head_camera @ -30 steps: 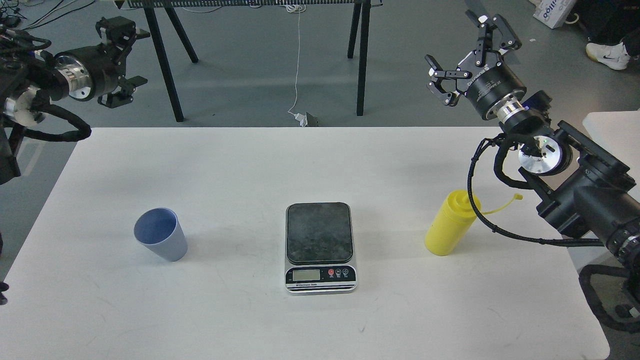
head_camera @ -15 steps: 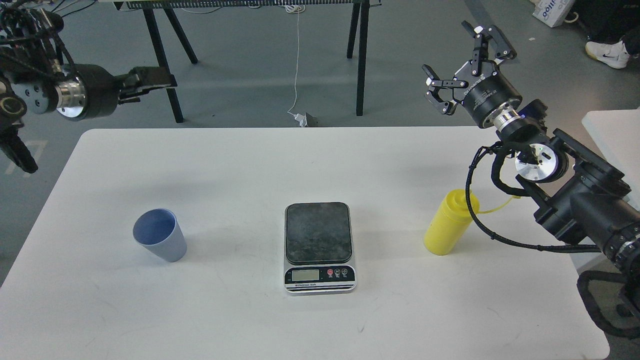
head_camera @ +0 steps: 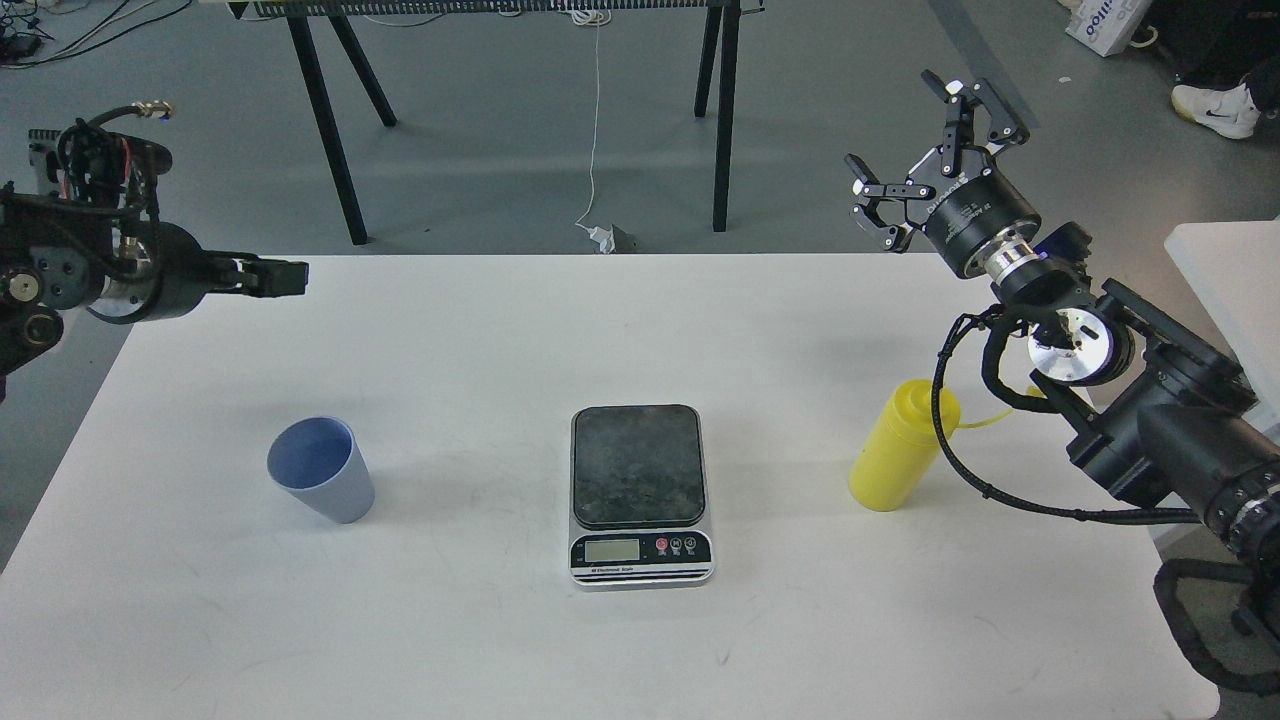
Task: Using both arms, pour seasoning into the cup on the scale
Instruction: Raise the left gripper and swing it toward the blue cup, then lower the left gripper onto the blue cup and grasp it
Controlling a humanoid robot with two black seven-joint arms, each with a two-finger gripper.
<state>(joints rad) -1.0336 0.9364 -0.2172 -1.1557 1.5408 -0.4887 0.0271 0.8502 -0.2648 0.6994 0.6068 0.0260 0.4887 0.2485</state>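
At the table's (head_camera: 500, 330) left edge, the left gripper (head_camera: 285, 277) shows only as a dark edge-on bar pointing right, so I cannot tell whether its jaws are parted or closed, and nothing is seen in it. A black cable crosses the top of the bottle (head_camera: 897, 450), hiding part of its nozzle; its thin cap tether shows only as a yellow strip to the right. Both arms are cut off by the picture's sides. The LCD of the scale (head_camera: 640, 494) is too small to read.

The right gripper (head_camera: 930, 150) hangs over the table's far right corner with its jaws spread wide and empty. The bottle stands upright on the table well nearer than that gripper, close beside the right arm's wrist, apart from the jaws. The cup (head_camera: 320, 482) stands upright on the table's left part, nearer than the left gripper and well apart from it. The scale sits at the table's middle, between cup and bottle, touching neither, its dark plate bare.

There is one cup, one bottle, one scale with three round buttons, and two grippers.
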